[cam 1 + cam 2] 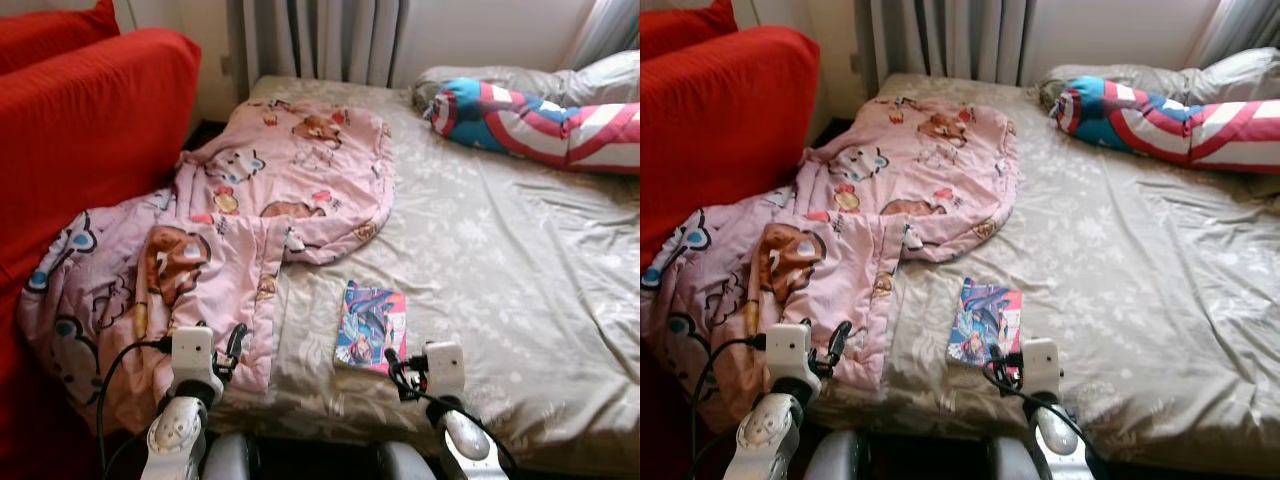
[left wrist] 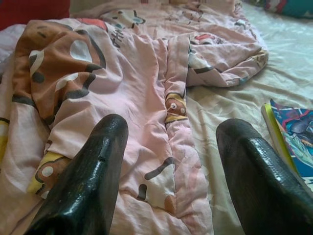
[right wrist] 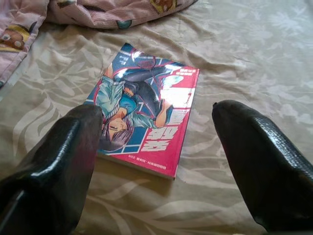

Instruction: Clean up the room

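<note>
At six o'clock both claws hang spread and empty, the right gripper (image 3: 156,161) just short of the comic book (image 1: 370,326) lying flat on the bed (image 1: 500,260), the left gripper (image 2: 171,171) over the pink quilt (image 1: 260,200) at nine; a striped pillow (image 1: 540,118) lies at one o'clock

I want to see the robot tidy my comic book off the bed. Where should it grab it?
Probably by the near short edge of the comic book, coming in low from the foot of the bed with the right gripper, whose open fingers hang above the bed just short of it. The book lies flat on the soft sheet, so one finger could press under the edge.
</note>
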`<state>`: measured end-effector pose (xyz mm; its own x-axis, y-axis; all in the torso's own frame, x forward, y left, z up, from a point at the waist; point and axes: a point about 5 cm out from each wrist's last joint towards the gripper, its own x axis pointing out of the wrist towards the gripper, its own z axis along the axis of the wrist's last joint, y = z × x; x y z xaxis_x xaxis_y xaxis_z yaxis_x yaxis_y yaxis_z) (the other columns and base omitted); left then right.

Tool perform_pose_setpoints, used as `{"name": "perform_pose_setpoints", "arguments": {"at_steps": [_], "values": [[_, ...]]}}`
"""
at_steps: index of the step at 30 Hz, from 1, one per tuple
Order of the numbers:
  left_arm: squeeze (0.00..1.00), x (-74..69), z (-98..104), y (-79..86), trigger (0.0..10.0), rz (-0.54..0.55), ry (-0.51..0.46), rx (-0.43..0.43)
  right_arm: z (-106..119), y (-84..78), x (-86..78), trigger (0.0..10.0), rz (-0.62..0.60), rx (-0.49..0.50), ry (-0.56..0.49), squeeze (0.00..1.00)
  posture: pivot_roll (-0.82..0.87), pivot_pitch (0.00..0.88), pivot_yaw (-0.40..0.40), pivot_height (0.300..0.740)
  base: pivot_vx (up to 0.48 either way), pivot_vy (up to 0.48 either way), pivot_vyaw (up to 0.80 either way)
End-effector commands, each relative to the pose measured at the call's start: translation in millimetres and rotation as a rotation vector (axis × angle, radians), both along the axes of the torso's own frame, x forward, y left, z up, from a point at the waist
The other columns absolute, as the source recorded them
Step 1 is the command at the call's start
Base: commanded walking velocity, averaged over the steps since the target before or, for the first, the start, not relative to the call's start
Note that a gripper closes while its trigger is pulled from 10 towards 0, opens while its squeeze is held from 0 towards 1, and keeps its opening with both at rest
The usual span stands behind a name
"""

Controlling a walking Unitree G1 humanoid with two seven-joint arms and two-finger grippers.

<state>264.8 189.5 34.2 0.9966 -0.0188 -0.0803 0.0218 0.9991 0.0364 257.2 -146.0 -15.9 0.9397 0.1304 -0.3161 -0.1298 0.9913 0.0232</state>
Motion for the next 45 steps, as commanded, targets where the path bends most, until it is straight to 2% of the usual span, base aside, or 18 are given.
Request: {"name": "perform_pose_setpoints", "arguments": {"at_steps": [1, 16, 33, 40, 43, 45], "values": [[0.0, 0.6, 0.2, -2.8, 10.0, -0.008, 0.002, -0.007, -1.4, -4.4, -0.9, 10.0, -0.013, -0.003, 0.008, 0.0, -0.13, 0.055, -0.053, 0.615, 0.0, 0.0, 0.0], [0.0, 0.4, -2.4, -7.8, 10.0, -0.038, 0.023, -0.027, -1.0, 0.8, -2.2, 10.0, 0.033, -0.002, -0.007, 0.0, -0.13, 0.055, -0.053, 0.615, 0.0, 0.0, 0.0], [0.0, 1.6, -1.9, -8.3, 10.0, -0.048, 0.024, -0.031, -1.8, 7.7, -3.3, 10.0, 0.07, 0.027, -0.005, 0.0, -0.13, 0.043, -0.051, 0.615, 0.238, 0.0, 0.78], [0.0, 3.5, -0.2, -8.8, 10.0, -0.053, 0.02, -0.03, -1.1, 12.8, -2.1, 10.0, 0.084, 0.049, 0.001, 0.0, -0.13, 0.041, -0.05, 0.615, 0.275, 0.0, 0.15], [0.0, 4.0, 0.8, -8.7, 10.0, -0.055, 0.016, -0.028, -1.9, 9.8, -1.4, 10.0, 0.049, 0.044, 0.013, 0.0, -0.13, 0.049, -0.048, 0.615, 0.174, 0.0, 0.0], [0.0, 4.0, 2.0, -8.8, 10.0, -0.06, 0.009, -0.028, -1.4, -0.7, 3.3, 10.0, -0.023, 0.069, 0.036, 0.0, -0.12, 0.064, -0.045, 0.615, 0.0, 0.0, 0.0]]}}
